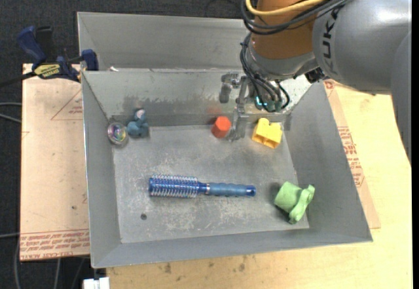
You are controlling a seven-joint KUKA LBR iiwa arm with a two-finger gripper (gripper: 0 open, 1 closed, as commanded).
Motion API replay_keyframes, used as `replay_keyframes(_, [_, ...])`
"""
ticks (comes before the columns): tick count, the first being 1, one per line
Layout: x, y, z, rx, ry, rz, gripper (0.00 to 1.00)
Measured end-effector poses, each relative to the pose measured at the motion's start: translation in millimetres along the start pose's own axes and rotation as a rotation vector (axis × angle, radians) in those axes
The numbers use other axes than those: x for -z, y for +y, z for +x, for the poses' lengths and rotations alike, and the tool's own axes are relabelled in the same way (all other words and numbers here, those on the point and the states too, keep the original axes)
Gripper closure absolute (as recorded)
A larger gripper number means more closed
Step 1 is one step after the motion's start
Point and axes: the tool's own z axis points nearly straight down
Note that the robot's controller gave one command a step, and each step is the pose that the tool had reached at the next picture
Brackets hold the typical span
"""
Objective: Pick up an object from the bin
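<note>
Where the grey arm [366,25] bends over the bin [98,170], the letters "UK" show on its casing. Its gripper [239,122] hangs low by the back wall, between a small orange piece [222,126] and a yellow block [267,132]; whether it is open or closed cannot be told.

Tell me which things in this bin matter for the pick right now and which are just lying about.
In play: gripper, down between the orange piece and the yellow block; which of the two is the target, cannot tell.
Lying about: blue hairbrush, green toy, small blue figure, shiny ball.
</note>
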Motion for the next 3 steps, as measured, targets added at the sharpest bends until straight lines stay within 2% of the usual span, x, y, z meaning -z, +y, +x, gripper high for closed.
replay_keyframes(1, [-73,-32,88.6,0.087,0.006,0.001,0.00])
replay_keyframes(2, [-145,-3,100.5,0.105,0.001,-0.002,0.00])
replay_keyframes(3, [-140,-4,97.7,0.101,-0.007,0.000,1.00])
